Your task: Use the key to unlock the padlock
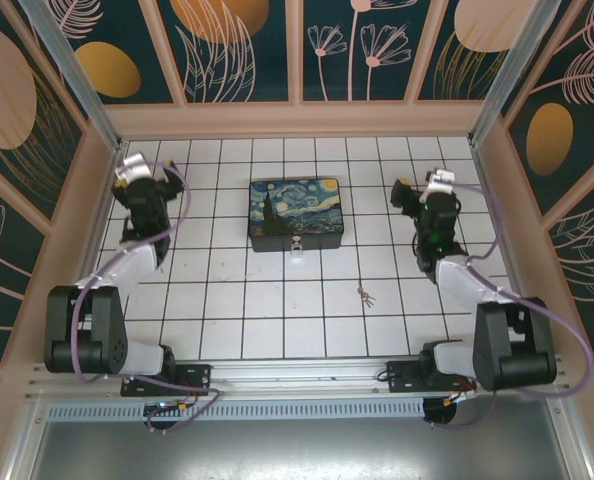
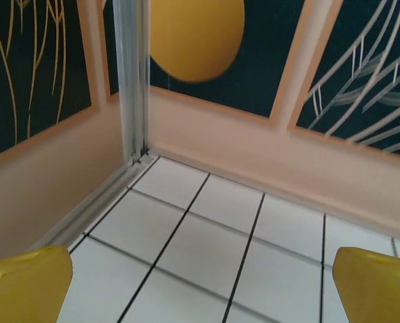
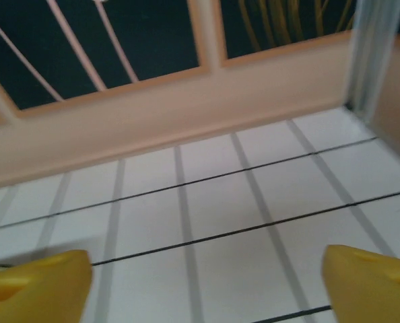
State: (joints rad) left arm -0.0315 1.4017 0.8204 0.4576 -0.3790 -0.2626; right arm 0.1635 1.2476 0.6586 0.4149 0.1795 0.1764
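A black box (image 1: 297, 213) with a starry-night lid sits on the tiled table, mid-back. The tiny silver padlock (image 1: 296, 245) hangs at the middle of the box's front edge. The small key (image 1: 366, 294) on its ring lies flat on a tile right of and nearer than the box. My left gripper (image 1: 145, 172) hovers at the back left, far from the box. In the left wrist view the left gripper (image 2: 203, 289) is open over bare tiles. My right gripper (image 1: 417, 195) stands right of the box, beyond the key. The right gripper (image 3: 203, 286) is open, its yellow fingertips (image 3: 35, 286) wide apart.
Wooden walls (image 1: 297, 118) with dark painted panels enclose the table on three sides. An aluminium post (image 2: 131, 81) marks the back-left corner. Both arm bases sit on the rail (image 1: 297, 375) at the near edge. White tiles lie between the key and the box.
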